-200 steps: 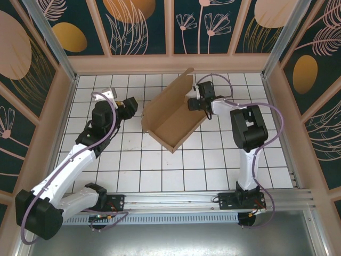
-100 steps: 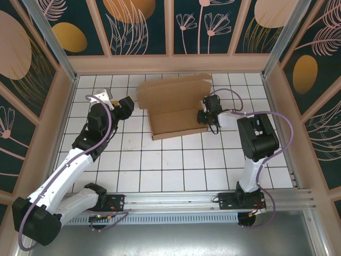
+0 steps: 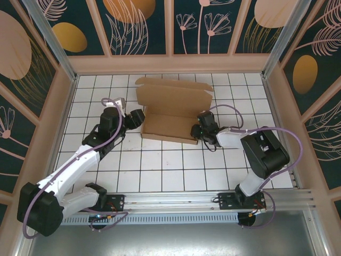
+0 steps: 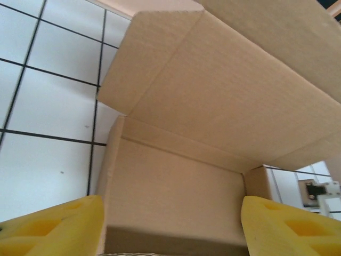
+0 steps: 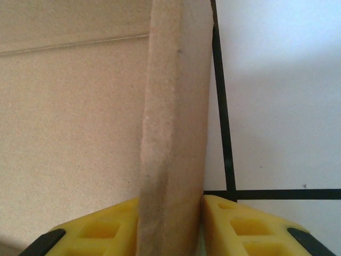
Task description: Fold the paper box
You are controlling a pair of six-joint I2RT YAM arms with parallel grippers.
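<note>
Brown, unprinted cardboard noted as the paper box [image 3: 169,127]: lies on the white tiled table [image 3: 160,170] toward 12 o'clock of centre, tray flat, lid flap raised along the 12 o'clock edge. At the 3 o'clock end, right gripper [image 5: 171,224] clamped on the upright side wall, yellow pads [image 5: 106,234] pressing both faces. At the 9 o'clock end, left gripper [image 4: 170,226] open in the air above the table by the box end, touching nothing.

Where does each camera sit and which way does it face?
Top external: above, behind the arms, looking down at the table; both arms show.
Left wrist: left arm, facing into the paper box; left end effector shows.
Right wrist: right arm, facing the box wall the right end effector pinches.
All share the box.
</note>
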